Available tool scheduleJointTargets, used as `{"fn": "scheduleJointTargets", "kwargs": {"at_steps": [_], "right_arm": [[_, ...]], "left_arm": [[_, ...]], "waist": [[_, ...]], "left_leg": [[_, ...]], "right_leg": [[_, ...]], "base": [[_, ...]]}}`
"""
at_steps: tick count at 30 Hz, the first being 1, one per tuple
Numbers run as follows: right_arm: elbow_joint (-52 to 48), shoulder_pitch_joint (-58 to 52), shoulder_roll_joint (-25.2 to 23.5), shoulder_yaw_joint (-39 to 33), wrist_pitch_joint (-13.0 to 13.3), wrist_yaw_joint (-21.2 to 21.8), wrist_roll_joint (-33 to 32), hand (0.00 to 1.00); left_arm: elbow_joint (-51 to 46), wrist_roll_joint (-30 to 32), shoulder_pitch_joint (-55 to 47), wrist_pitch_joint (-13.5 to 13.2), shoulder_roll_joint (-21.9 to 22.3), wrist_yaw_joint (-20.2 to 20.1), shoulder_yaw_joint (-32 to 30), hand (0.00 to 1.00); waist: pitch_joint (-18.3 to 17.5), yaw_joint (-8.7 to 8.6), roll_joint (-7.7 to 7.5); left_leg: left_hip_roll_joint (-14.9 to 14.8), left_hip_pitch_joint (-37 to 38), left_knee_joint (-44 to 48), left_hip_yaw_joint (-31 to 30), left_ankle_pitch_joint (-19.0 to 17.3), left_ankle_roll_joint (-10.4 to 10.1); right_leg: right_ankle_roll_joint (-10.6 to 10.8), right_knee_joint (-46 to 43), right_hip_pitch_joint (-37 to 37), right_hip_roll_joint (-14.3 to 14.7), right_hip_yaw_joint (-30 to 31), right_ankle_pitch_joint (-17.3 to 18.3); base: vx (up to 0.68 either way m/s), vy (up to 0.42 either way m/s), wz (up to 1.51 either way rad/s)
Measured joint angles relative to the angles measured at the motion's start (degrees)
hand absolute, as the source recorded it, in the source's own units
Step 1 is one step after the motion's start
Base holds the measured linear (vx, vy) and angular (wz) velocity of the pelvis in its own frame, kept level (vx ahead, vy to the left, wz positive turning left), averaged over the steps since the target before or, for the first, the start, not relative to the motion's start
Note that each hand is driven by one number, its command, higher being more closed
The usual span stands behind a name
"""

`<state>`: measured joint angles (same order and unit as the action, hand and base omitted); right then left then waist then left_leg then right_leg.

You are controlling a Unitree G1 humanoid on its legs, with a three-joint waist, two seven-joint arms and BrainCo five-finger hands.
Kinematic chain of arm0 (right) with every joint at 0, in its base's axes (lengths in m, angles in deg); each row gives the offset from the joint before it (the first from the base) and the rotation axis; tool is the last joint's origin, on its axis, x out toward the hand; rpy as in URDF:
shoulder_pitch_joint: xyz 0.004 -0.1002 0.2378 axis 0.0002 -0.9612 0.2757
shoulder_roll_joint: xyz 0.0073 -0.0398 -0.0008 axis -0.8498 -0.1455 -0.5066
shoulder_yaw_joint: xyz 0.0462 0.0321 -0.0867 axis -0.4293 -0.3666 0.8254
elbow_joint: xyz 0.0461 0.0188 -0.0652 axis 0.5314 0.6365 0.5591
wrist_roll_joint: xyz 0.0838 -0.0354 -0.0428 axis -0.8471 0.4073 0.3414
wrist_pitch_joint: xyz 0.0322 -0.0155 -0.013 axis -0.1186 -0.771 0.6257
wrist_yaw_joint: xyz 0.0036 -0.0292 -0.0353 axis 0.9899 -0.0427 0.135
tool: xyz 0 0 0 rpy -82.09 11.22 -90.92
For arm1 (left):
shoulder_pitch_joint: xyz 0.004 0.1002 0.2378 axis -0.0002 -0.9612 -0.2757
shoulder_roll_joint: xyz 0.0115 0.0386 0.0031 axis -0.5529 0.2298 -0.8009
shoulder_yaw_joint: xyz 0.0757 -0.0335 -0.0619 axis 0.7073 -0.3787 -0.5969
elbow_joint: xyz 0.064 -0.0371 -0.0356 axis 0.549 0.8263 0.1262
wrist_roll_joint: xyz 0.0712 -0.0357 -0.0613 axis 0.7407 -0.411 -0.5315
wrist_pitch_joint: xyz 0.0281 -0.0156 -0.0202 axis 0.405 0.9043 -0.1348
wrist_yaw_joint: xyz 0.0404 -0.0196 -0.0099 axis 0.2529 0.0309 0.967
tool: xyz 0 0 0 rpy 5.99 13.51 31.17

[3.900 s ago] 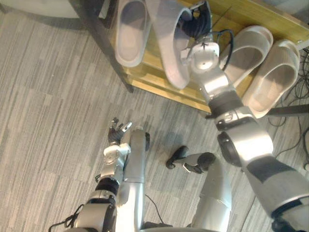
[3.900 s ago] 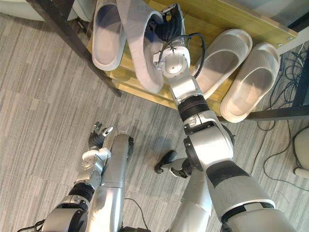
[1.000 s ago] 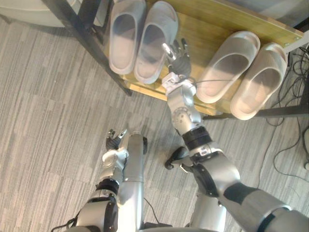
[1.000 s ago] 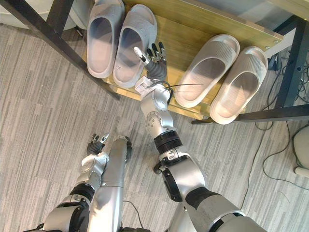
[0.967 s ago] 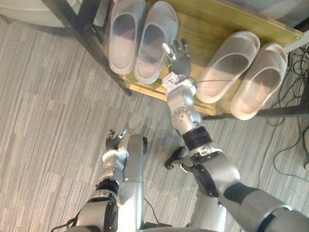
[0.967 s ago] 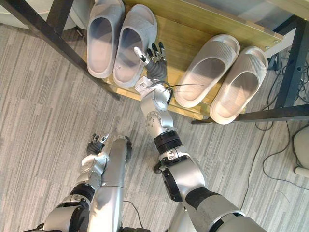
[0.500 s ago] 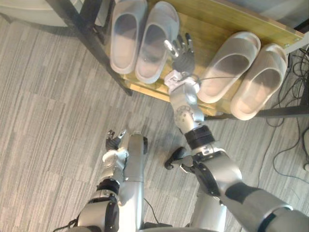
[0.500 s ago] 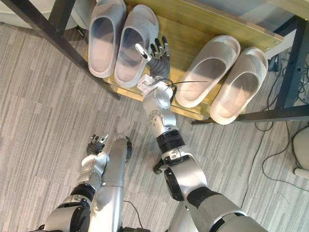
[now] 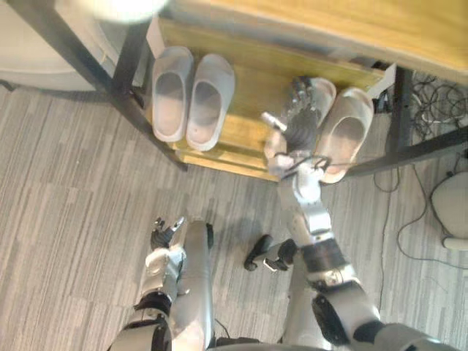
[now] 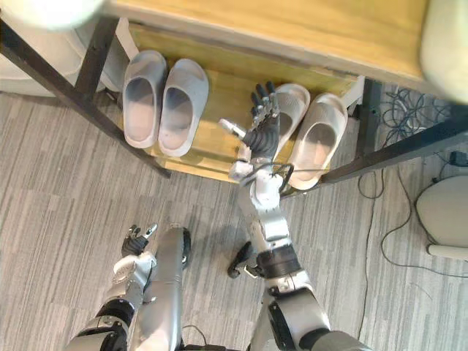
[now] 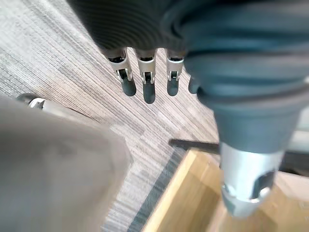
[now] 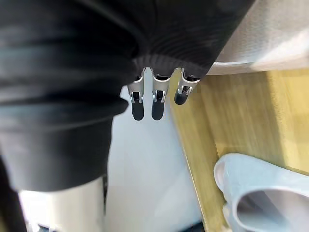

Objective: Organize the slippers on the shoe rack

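Two pairs of slippers lie on the low wooden shelf (image 9: 252,88) of the shoe rack. The grey pair (image 9: 191,99) lies side by side at the left. The pale pair (image 10: 316,142) lies at the right, its left slipper (image 10: 294,102) partly behind my right hand (image 10: 262,130). That hand reaches over the shelf's front edge with straight fingers (image 12: 154,104) and holds nothing. My left hand (image 9: 164,231) hangs low over the carpet, its fingers (image 11: 147,87) relaxed and empty.
Black metal legs (image 9: 95,73) frame the rack, and an upper wooden board (image 10: 292,29) overhangs it. Cables (image 9: 431,95) and a white round base (image 9: 450,212) lie on the floor at the right. Grey carpet (image 9: 66,219) spreads in front.
The camera has pulled back, so the rack looks smaller. My right hand has moved from beside the grey pair to the right, over the pale pair. The left hand has risen a little.
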<state>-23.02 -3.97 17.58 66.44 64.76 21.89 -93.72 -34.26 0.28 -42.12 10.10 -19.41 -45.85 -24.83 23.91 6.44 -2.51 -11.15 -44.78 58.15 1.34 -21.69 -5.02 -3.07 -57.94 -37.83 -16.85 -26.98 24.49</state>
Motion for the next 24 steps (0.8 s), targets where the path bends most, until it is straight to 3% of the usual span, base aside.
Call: {"fn": "scheduleJointTargets", "kwargs": {"at_steps": [2,5,10,14,18,24], "right_arm": [[-1.6,-4.69,0.03,1.76,-0.04,1.66,2.26,0.0],[-0.13,-11.7,0.44,4.19,-0.32,5.12,6.72,0.0],[13.05,-18.27,3.47,5.26,-1.2,9.58,11.43,0.0],[22.25,-22.98,5.78,2.71,-2.47,11.37,13.31,0.0],[29.51,-25.74,7.45,-1.17,-3.56,12.15,15.98,0.0],[41.95,-26.28,8.82,-6.1,-4.54,11.97,21.06,0.0]], "left_arm": [[-0.09,0.77,-1.38,-0.02,-0.04,-0.44,2.71,0.0],[0.41,2.8,-3.89,-0.22,-0.67,-1.74,7.9,0.0],[3.44,5.47,-7.77,-0.57,-2.46,-4.25,16.97,0.0],[3.42,6.25,-11.38,-0.59,-2.57,-4.92,18.65,0.0],[3.32,8.33,-13.33,-0.65,-3.45,-5.11,20.74,0.0],[-0.78,10.93,-13.84,-0.77,-4.56,-5.38,24.26,0.0]], "waist": [[-0.27,-0.42,-0.32],[-2.69,-1.17,-2.14],[-7.22,-3.3,-4.47],[-10.72,-4.16,-2.85],[-14.11,-4.4,-0.25],[-15.44,-4.68,1.06]], "left_leg": [[0.07,5.33,-4.47,1.54,1.08,-0.06],[0.84,12.54,-12.92,3.19,3.56,0.04],[2.5,24.32,-28.1,5.7,8.55,0.33],[4.8,32.25,-39.15,7.55,12.74,0.7],[6.22,40.07,-50.75,8.76,17.33,0.74],[6.9,45.28,-55.04,8.42,19.02,0.66]], "right_leg": [[0.26,4.02,4.54,0.32,-0.01,-1.56],[1.15,12.16,10.75,1.63,-0.26,-4.51],[2.72,27.55,21.03,4.4,-0.74,-10.74],[4.43,37.23,27.19,5.27,-0.56,-14.95],[5.46,46.37,33.21,6.97,-0.74,-19.12],[6.22,53.28,39.57,8.39,-1.57,-22.13]], "base": [[0.08,0.031,-0.03],[0.1,0.037,-0.03],[0.12,0.063,-0.04],[0.14,0.062,-0.06],[0.1,0.01,-0.05],[0.01,0.002,0.03]]}}
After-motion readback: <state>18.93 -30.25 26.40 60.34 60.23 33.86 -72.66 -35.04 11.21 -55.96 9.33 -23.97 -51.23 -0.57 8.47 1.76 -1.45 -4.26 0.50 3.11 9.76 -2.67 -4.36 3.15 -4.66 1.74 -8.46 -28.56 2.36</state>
